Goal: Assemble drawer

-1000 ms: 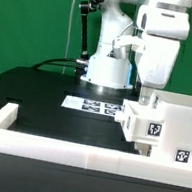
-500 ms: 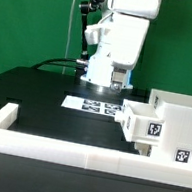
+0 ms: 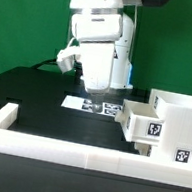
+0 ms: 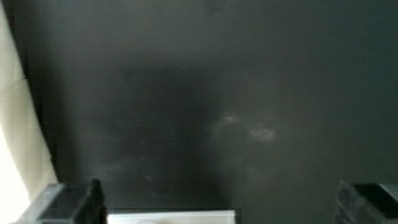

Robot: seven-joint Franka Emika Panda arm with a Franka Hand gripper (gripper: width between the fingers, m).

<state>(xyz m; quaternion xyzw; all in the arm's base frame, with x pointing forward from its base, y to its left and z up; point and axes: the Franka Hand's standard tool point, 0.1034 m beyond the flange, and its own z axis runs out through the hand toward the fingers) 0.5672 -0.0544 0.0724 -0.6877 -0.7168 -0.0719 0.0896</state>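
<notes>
Above the table (image 3: 34, 89), beside the drawer (image 3: 165, 124), the arm (image 3: 98, 39) hangs, jaws spread wide, empty.

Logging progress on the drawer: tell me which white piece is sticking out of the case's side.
It is the small tray on the exterior view's left of the large case. It juts from the case's side with a square tag on its end; another tray's front shows beneath it.

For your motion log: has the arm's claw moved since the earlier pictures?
Yes. The claw has swung toward the exterior view's left, away from the case, over the bare table in front of the marker board.
</notes>
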